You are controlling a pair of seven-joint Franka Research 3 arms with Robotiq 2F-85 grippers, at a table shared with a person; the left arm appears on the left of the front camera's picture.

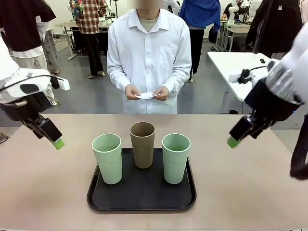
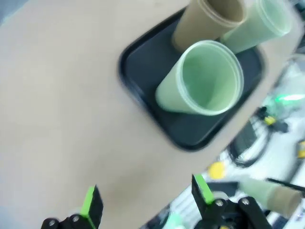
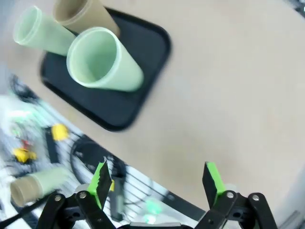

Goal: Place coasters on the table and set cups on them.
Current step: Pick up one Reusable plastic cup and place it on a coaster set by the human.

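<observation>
Left gripper (image 2: 147,195): fingers apart, nothing between them, hanging above bare table (image 2: 62,95) off the left end of the black tray (image 2: 143,81). Right gripper (image 3: 157,179): fingers likewise apart and empty, above bare table off the tray's right end. The wrist views give the full gap between the green pads. The front view shows each gripper side-on, angled down toward the tray, clear of the cups. Each wrist view looks into the mouth of its nearer cup: the left green cup (image 2: 205,78) and the right green cup (image 3: 102,62) both look empty. The brown cup (image 1: 143,144) stands upright at the tray's back middle, with the green cups upright in front to either side; whether they touch I cannot tell. In the front view the person (image 1: 149,48) stands at the far side, both hands (image 1: 132,91) holding the white coasters (image 1: 148,96) at waist height, off the table; count not readable. The tray lies near the robot-side edge, centred. Open matte beige surface runs on both sides and on to the far edge. Past the near edge the wrist views show blurred cables (image 3: 86,152). In the room behind stand a white table (image 1: 236,62) at right and other people.
</observation>
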